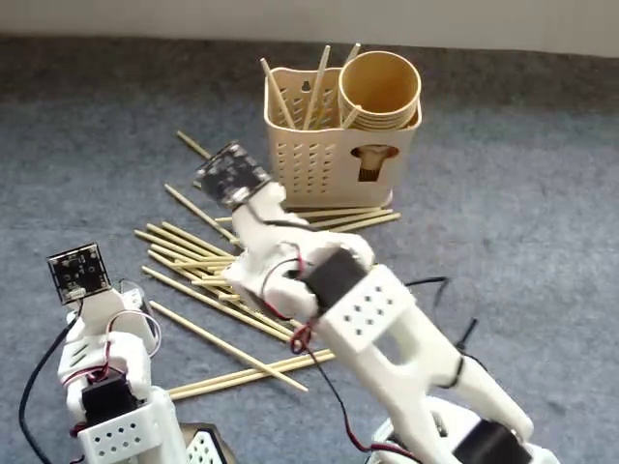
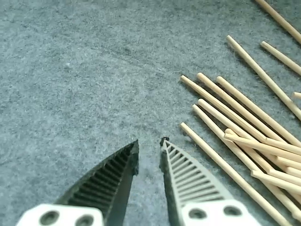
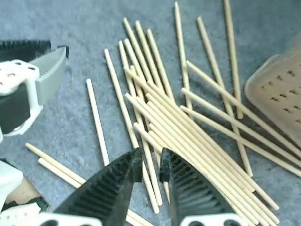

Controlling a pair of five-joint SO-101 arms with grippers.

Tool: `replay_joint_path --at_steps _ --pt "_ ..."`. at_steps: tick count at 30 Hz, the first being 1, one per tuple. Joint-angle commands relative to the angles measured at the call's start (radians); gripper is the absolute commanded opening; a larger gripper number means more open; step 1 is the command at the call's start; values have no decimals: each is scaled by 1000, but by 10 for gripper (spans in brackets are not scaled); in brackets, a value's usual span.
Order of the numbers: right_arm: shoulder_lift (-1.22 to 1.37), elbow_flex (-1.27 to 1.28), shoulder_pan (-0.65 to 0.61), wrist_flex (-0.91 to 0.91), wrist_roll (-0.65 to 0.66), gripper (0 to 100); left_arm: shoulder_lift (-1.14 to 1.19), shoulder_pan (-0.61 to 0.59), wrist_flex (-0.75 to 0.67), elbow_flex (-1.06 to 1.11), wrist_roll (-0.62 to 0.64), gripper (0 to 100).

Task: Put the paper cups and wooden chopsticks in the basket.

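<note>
A cream slotted basket [image 1: 334,159] stands at the back of the grey carpet. It holds a stack of paper cups [image 1: 380,92] and a few upright chopsticks [image 1: 314,87]. Several more wooden chopsticks [image 1: 193,256] lie scattered in front of it. My right gripper [image 3: 150,160] hovers over this pile [image 3: 188,127], narrowly open, with sticks running beneath the gap. My left gripper [image 2: 149,142] is low over bare carpet, slightly open and holding nothing, with chopstick ends [image 2: 244,127] just beside it. The left arm's fingers [image 3: 51,66] appear beyond the pile's edge.
The right arm [image 1: 387,329] stretches across the middle of the carpet, covering part of the pile. The left arm [image 1: 106,377] stands at the front left. Red and black cables [image 1: 290,290] hang off the arms. The basket's wall [image 3: 280,89] borders the pile.
</note>
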Motion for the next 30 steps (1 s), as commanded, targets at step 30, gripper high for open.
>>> replay_joint_path --at_steps 30 --pt "490 104 -223 -309 -5 70 1 -16 -9 21 -3 95"
